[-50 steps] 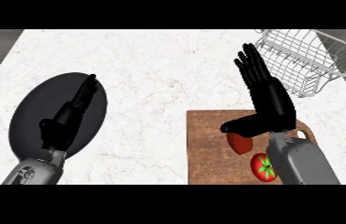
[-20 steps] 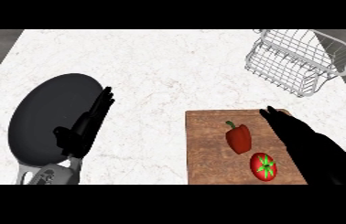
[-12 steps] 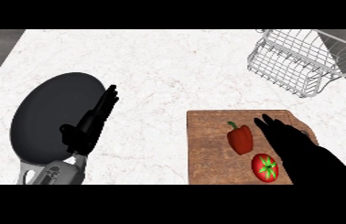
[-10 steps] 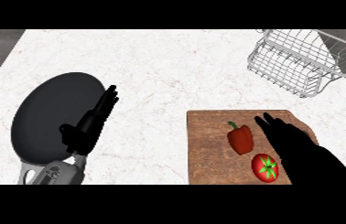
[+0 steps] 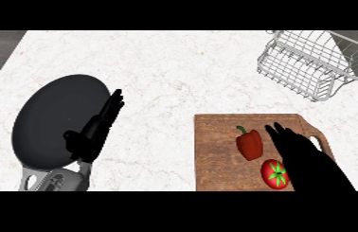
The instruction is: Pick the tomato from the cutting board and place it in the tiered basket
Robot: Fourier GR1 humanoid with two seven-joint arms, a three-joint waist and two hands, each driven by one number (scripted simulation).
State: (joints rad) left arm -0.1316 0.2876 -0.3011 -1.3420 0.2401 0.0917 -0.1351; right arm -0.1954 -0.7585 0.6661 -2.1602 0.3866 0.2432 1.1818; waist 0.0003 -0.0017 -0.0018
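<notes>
A red tomato (image 5: 275, 174) with a green stem lies on the wooden cutting board (image 5: 218, 153), near its front edge. My right hand (image 5: 306, 156) hovers just right of the tomato, fingers straight and open, tips pointing away over the board. A white wire tiered basket (image 5: 309, 65) stands at the back right. At the left my left hand (image 5: 98, 127) rests open, fingers up, partly over a dark pan.
A red bell pepper (image 5: 249, 143) lies on the board just behind and left of the tomato. The dark round pan (image 5: 52, 120) sits at the left on the white marble counter (image 5: 168, 75).
My right hand has come down from over the board's far side to beside the tomato. The left hand shifted slightly right.
</notes>
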